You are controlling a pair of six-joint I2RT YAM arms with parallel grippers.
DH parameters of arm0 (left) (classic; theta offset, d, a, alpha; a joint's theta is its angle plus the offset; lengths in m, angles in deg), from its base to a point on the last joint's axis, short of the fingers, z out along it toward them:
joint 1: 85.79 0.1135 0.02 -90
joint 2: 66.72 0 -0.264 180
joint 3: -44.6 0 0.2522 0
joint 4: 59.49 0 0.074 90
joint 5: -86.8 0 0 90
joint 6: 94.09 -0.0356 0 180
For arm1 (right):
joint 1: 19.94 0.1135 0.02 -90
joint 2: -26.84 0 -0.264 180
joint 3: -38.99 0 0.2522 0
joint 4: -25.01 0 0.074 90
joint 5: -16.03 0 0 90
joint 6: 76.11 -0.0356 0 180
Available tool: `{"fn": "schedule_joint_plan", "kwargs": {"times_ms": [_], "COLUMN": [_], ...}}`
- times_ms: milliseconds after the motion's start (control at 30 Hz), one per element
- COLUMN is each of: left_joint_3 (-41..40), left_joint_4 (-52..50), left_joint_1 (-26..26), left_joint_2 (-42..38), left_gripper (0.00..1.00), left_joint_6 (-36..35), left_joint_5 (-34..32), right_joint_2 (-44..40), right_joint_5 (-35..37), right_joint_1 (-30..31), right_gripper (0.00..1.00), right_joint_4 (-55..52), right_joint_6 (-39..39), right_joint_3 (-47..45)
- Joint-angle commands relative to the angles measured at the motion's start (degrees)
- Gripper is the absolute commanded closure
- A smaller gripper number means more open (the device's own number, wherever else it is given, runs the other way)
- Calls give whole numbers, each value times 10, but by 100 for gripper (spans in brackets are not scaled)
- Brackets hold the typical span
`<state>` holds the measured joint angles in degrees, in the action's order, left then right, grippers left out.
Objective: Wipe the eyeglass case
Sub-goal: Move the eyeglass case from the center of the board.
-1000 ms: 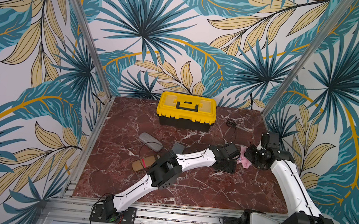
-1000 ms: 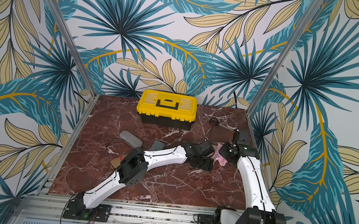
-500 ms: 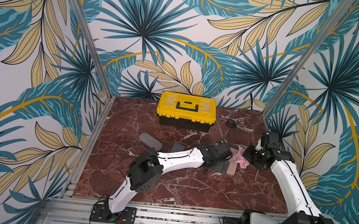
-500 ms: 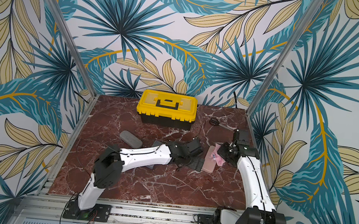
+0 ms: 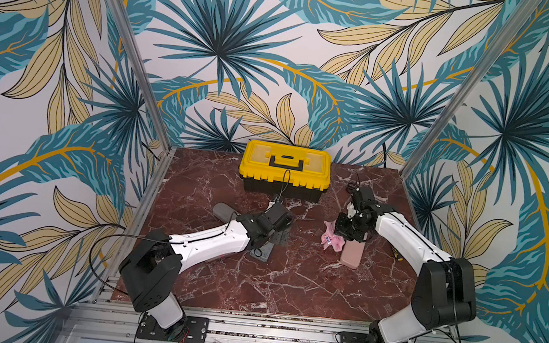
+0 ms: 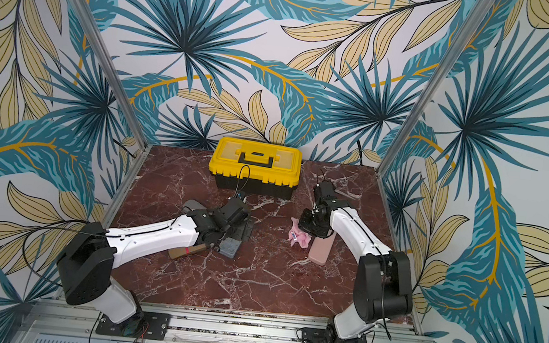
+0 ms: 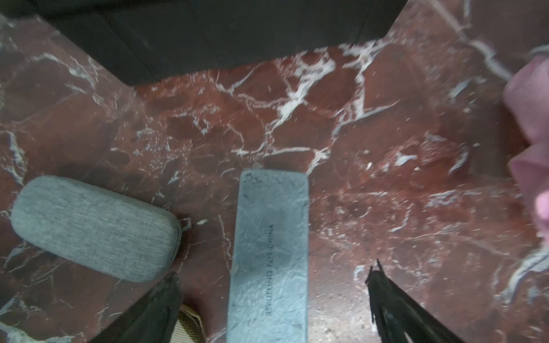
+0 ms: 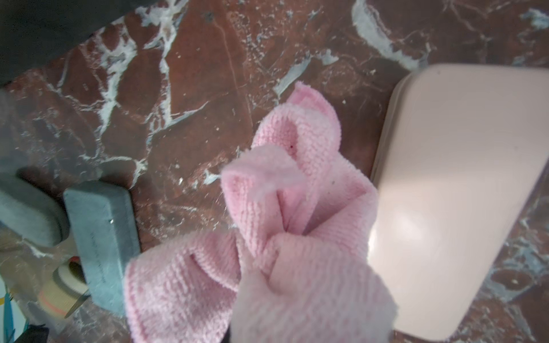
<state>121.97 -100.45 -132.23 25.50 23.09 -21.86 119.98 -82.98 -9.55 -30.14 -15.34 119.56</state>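
Observation:
The pink eyeglass case [image 5: 351, 257] [image 6: 320, 252] [image 8: 460, 193] lies flat on the marble at the right, with no gripper on it. My right gripper [image 5: 345, 230] [image 6: 311, 225] [image 8: 267, 323] is shut on a bunched pink cloth [image 5: 330, 241] [image 6: 298, 237] [image 8: 291, 222], which hangs just beside the case's far end and hides the fingers. At the centre left my left gripper [image 5: 280, 229] [image 6: 243, 226] [image 7: 273, 297] is open. It hovers over a slate-grey rectangular case [image 7: 269, 252] [image 6: 232, 248] and holds nothing.
A grey fabric case [image 5: 223, 210] [image 7: 95, 228] lies left of the slate one. A brown case [image 6: 184, 251] is partly under the left arm. The yellow and black toolbox [image 5: 285, 166] [image 6: 255, 161] stands at the back centre.
The left gripper opened wide, left the pink case on the table by the right gripper, and drew back to the left over the slate-grey case. The right gripper keeps the cloth.

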Motion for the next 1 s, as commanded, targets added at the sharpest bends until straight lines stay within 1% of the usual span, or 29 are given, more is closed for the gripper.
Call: {"fn": "schedule_joint_plan", "kwargs": {"times_ms": [0, 133, 233, 333, 433, 467, 500, 600, 633, 733, 833, 867, 933, 967], "left_joint_3": [-11, -25, -48, -76, -89, -92, -94, -97, -96, -89, -73, -63, -36, -23], "left_joint_4": [28, 39, 55, 73, 81, 84, 86, 97, 96, 93, 83, 68, 22, -6], "left_joint_1": [5, 7, 17, 31, 38, 38, 38, 38, 38, 37, 35, 33, 30, 29], "left_joint_2": [10, 16, 1, -19, -27, -28, -29, -25, -24, -13, 10, 22, 45, 52], "left_gripper": [0, 0, 0, 0, 0, 0, 0, 0, 0, 0, 0, 0, 0, 0], "left_joint_6": [-31, -39, -37, -34, -31, -32, -31, -34, -36, -45, -54, -59, -64, -66], "left_joint_5": [72, 93, 106, 133, 163, 176, 184, 211, 217, 229, 234, 226, 174, 135], "right_joint_2": [28, 34, 23, 13, 12, 10, 7, -17, -28, -51, -57, -56, -53, -53], "right_joint_5": [13, 17, 43, 90, 137, 142, 135, 64, 51, 17, 4, 4, 0, 0], "right_joint_1": [-18, -49, -65, -71, -75, -74, -74, -69, -64, -52, -45, -43, -39, -36], "right_gripper": [100, 100, 100, 100, 100, 100, 100, 100, 100, 100, 100, 100, 100, 100], "right_joint_4": [1, 9, -4, -29, -53, -55, -55, -48, -48, -38, -22, -18, -16, -15], "right_joint_6": [22, 37, 55, 71, 72, 72, 73, 74, 68, 49, 31, 28, 25, 23], "right_joint_3": [-13, -43, -56, -61, -58, -57, -54, -48, -48, -57, -70, -72, -73, -73]}}
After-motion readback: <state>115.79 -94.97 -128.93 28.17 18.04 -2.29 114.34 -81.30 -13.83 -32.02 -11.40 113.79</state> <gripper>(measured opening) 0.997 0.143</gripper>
